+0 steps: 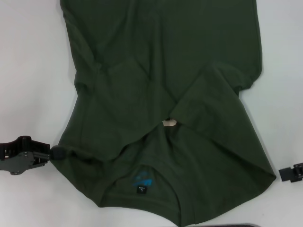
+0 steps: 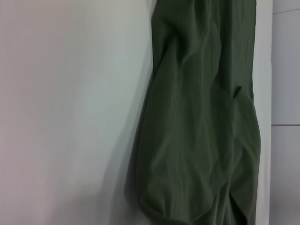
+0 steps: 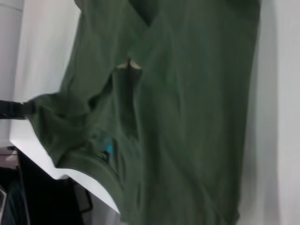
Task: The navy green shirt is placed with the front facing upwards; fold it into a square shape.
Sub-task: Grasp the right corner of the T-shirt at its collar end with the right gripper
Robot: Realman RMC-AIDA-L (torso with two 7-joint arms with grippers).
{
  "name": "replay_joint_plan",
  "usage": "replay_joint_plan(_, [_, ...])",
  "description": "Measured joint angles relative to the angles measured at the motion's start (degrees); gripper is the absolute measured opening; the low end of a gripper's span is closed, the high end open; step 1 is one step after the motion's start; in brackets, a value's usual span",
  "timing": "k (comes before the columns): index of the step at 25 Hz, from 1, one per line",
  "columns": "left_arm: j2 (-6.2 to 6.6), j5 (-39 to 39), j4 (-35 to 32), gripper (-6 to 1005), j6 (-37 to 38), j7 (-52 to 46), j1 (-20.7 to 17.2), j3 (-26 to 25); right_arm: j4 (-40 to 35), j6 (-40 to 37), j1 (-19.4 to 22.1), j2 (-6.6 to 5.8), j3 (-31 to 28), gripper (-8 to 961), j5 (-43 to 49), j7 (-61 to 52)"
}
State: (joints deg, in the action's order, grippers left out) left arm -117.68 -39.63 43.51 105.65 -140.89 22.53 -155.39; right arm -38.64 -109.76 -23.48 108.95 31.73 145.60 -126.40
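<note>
Right now the shirt (image 1: 161, 94) is lying spread over the white tabletop (image 1: 28, 71), covering most of the middle of it. Both sleeves are lying folded inward over the body, their edges meeting near a small cream patch (image 1: 169, 123) showing through the gap. The collar (image 1: 142, 196) is sitting at the shirt's near edge, with a black tag (image 1: 141, 189) and blue print (image 1: 142, 178) showing inside it.

The left tool (image 1: 57, 152) is reaching in at the shirt's near left corner, its black tip touching the bunched cloth there; it looks to be pinching that edge, though I cannot tell for sure how far the fingers are closed. In the left wrist view the shirt (image 2: 201, 131) is showing as a rumpled dark green mass against the pale tabletop (image 2: 65, 112).

The right tool (image 1: 289, 173) is sitting just off the shirt's near right corner, apart from the cloth, and I cannot tell whether it is wide or narrow.
</note>
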Motion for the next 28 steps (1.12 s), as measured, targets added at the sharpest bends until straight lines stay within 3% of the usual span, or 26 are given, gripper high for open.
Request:
replay_joint_plan(3, [0.0, -0.01, 0.0, 41, -0.01, 0.0, 0.0, 0.01, 0.21, 0.86, -0.39, 0.72, -0.01, 836, 0.99, 0.01])
replay_joint_plan(10, [0.0, -0.01, -0.03, 41, -0.14, 0.0, -0.02, 0.01, 2.33, 2.64, -1.29, 0.98, -0.42, 836, 0.72, 0.02])
replay_joint_plan(28, [0.0, -0.01, -0.2, 42, -0.27, 0.0, -0.12, 0.0, 3.9, 5.82, -2.79, 3.07, 0.08, 835, 1.07, -0.16])
